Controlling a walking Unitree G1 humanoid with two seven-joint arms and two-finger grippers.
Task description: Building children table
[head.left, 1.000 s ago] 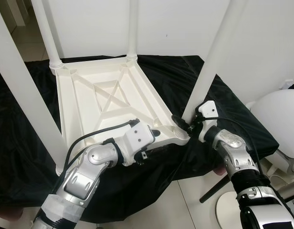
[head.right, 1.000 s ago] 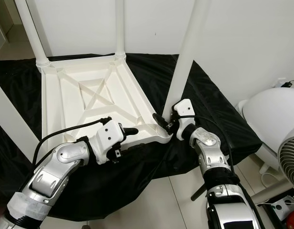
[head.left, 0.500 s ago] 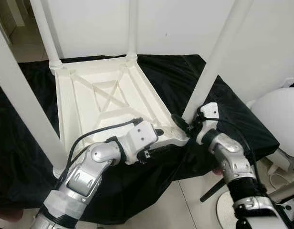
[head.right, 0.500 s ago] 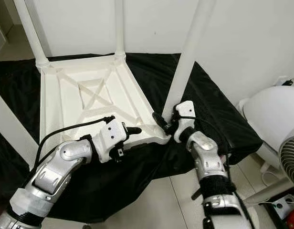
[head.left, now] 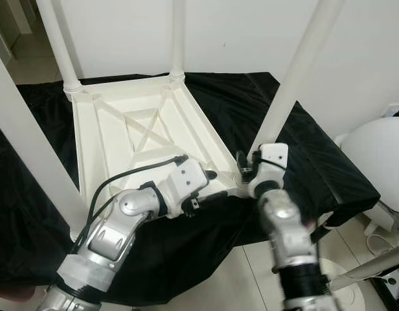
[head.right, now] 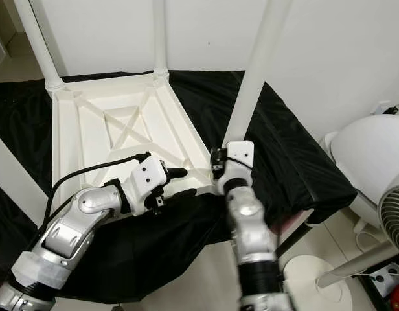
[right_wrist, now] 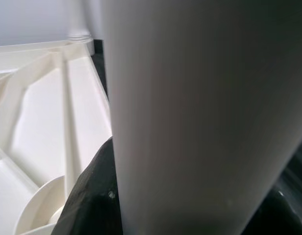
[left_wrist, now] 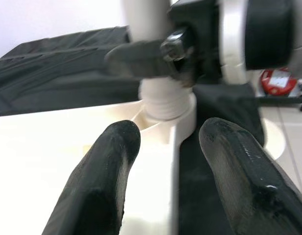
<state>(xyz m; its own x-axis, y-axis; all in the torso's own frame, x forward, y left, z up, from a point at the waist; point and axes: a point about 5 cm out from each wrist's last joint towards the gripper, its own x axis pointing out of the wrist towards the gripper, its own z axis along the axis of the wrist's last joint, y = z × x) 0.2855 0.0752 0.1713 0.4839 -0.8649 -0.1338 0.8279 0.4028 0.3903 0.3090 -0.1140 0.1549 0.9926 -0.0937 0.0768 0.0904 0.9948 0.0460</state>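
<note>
Upturned white plastic table top (head.left: 131, 133) on black cloth (head.left: 303, 155); right gripper (head.left: 247, 167) clamps white leg (head.left: 296, 78); left gripper (left_wrist: 165, 161) spread wide over corner; white fan (head.left: 377, 155) beside

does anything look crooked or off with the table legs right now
The near right leg leans away from upright, unlike the straight far leg. The right hand is closed around its base at the corner socket, and the left hand rests open on the upturned tabletop beside it.

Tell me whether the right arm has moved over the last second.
Yes. The right gripper stays at the leg base, but its forearm has swung leftward, away from the fan.
</note>
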